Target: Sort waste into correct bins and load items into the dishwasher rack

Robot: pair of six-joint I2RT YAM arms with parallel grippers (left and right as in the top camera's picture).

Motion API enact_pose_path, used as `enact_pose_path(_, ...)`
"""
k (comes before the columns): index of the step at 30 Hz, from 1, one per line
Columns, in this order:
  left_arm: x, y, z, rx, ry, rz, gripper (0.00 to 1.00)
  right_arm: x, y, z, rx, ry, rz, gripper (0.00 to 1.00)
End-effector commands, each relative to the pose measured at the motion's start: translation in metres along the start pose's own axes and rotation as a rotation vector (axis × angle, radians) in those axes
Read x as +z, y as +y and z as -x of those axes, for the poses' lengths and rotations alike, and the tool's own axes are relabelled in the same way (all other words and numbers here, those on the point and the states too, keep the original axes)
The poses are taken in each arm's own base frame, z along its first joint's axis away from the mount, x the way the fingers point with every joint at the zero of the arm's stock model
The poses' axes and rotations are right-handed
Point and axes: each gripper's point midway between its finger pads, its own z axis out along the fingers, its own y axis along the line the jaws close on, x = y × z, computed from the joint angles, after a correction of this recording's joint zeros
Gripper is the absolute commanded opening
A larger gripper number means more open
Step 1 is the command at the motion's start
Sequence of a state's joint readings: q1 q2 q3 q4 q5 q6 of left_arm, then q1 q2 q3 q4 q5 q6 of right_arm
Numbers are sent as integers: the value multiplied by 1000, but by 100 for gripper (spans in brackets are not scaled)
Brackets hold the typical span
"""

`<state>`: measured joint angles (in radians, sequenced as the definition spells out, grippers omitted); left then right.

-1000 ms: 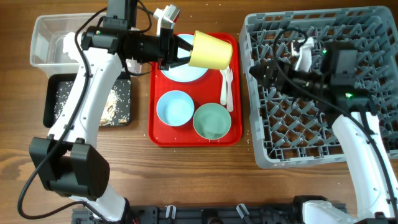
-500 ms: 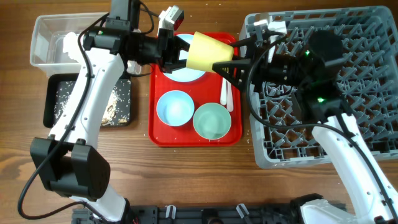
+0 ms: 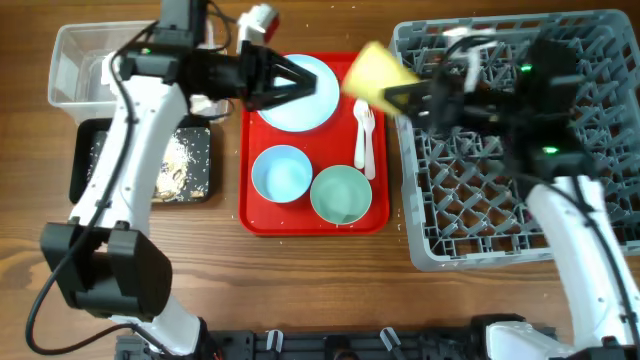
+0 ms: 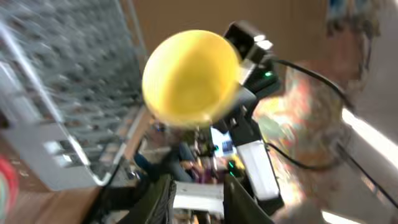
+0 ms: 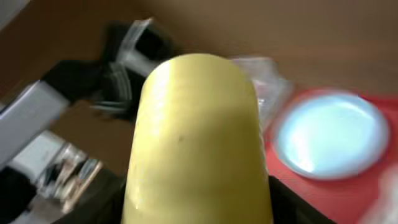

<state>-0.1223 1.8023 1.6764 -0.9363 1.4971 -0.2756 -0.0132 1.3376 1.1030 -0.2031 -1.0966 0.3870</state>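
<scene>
The yellow cup (image 3: 377, 72) is held in the air by my right gripper (image 3: 400, 95), which is shut on it between the red tray and the grey dishwasher rack (image 3: 600, 215); it fills the right wrist view (image 5: 198, 143) and shows in the left wrist view (image 4: 190, 78). My left gripper (image 3: 296, 82) is open and empty above the pale-blue plate (image 3: 322, 106). A blue bowl (image 3: 281, 174), a mint bowl (image 3: 341, 194) and white fork and spoon (image 3: 365, 137) lie on the tray. The clear tub (image 3: 72, 62) and the black tray (image 3: 88, 160) with food scraps stand at left.
The flat red serving tray (image 3: 258, 218) sits in the middle of the wooden table. The rack fills the right side. Crumbs lie scattered on the wood near the rack's left edge.
The yellow cup has passed from my left gripper to my right one. The right gripper has pulled it right toward the rack. The left gripper has opened.
</scene>
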Motion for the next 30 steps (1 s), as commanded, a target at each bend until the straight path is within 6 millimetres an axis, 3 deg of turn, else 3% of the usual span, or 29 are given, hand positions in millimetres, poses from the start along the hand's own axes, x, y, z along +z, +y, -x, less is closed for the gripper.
enact_pose_path(1,-38,34,27,11,-163,230,29,-36,-45,1,61,-59,-252,48)
enact_pose_path(3,-55,67,39,0,-245,435,33,-54,-54,-11,138,-64,-408,48)
enact_pose_path(5,-73,97,48,-7,-311,639,37,-77,-50,-33,211,-45,-572,47)
enact_pose_path(8,-90,120,51,-17,-358,827,38,-116,-44,-73,290,38,-865,47)
enact_pose_path(10,-101,131,50,-28,-377,937,40,-123,-34,-98,342,116,-963,47)
enact_pose_path(13,-109,140,44,-56,-377,1017,42,-128,-47,-130,423,224,-1153,47)
enact_pose_path(16,-109,141,42,-64,-372,1018,43,-112,-68,-158,482,421,-1204,49)
enact_pose_path(20,-109,141,41,-67,-370,1019,44,-101,-101,-174,524,550,-1269,50)
enact_pose_path(23,-109,141,40,-70,-367,1020,44,-95,-114,-182,537,608,-1279,53)
enact_pose_path(24,-109,141,40,-71,-367,1020,44,-92,-118,-185,537,630,-1272,57)
enact_pose_path(25,-109,142,40,-72,-366,1020,44,-89,-123,-191,552,663,-1275,69)
enact_pose_path(26,-109,142,39,-73,-365,1020,45,-86,-126,-195,555,687,-1265,74)
enact_pose_path(28,-109,142,39,-74,-365,1021,45,-80,-130,-194,551,685,-1245,78)
enact_pose_path(30,-109,142,39,-74,-365,1021,45,-73,-129,-178,521,630,-1221,78)
